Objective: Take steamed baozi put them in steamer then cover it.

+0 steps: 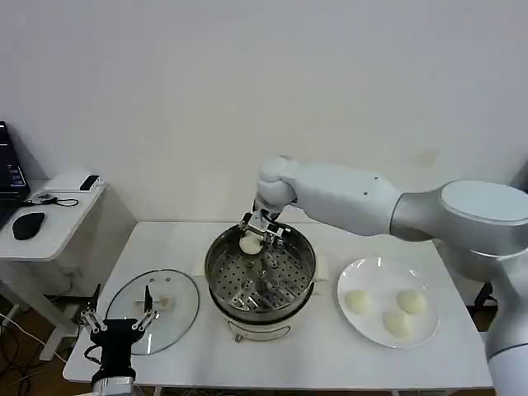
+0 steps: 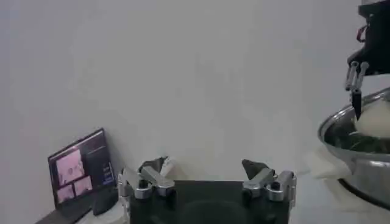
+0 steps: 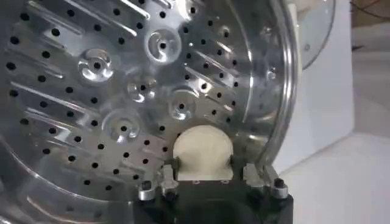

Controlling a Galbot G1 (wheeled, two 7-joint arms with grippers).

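Observation:
My right gripper (image 1: 257, 233) hangs over the back left of the steamer (image 1: 261, 307), opening to let go of one steamed baozi (image 1: 249, 244). In the right wrist view the cream bun (image 3: 202, 149) sits between the fingers (image 3: 167, 178) just above the perforated tray (image 3: 122, 91). Three more baozi (image 1: 358, 301) (image 1: 411, 301) (image 1: 398, 323) lie on the white plate (image 1: 367, 271) to the right of the pot. The glass cover (image 1: 177, 318) lies flat on the table to the left of the steamer. My left gripper (image 1: 115, 323) is parked open at the cover's near left edge, holding nothing (image 2: 207, 167).
A low side table (image 1: 49, 223) at the far left carries a laptop (image 1: 8, 173) and a black mouse (image 1: 28, 223). The white work table's front edge (image 1: 330, 381) runs close below the pot and plate.

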